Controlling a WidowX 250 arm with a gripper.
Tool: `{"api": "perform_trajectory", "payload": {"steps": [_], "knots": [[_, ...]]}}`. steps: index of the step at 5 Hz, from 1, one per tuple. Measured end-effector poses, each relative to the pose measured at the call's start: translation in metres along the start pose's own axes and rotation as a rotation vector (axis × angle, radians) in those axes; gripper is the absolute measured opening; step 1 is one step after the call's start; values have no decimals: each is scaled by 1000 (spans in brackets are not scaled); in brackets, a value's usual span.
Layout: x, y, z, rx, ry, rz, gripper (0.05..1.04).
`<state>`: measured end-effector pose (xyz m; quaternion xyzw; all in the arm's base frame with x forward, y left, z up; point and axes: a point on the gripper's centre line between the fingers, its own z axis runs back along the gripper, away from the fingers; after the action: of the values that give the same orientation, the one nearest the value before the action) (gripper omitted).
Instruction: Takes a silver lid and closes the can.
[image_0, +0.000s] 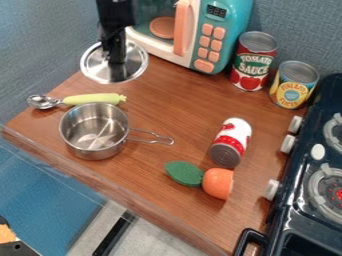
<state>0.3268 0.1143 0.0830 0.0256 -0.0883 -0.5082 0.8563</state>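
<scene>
The black pincer (116, 61) clasps the round silver lid (135, 60) near its centre, beyond the open steel saucepan (97, 152), probably so its rim stays free to seat.

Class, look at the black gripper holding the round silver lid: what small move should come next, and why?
The black gripper should probably carry the round silver lid toward the camera until it is centred over the silver metal saucepan: the saucepan stands open, and the lid hangs beyond it, not yet above its rim.
</scene>
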Motion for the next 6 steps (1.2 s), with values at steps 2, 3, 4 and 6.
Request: {"api": "perform_trajectory", "payload": {"steps": [2,3,4,6], "knots": [[1,-60,-11,-36,40,-34,52],[-6,-69,-23,-57,67,-41,52],[-12,-76,-38,-95,90,-43,52],[-17,-73,-52,-106,114,-24,52]]}}
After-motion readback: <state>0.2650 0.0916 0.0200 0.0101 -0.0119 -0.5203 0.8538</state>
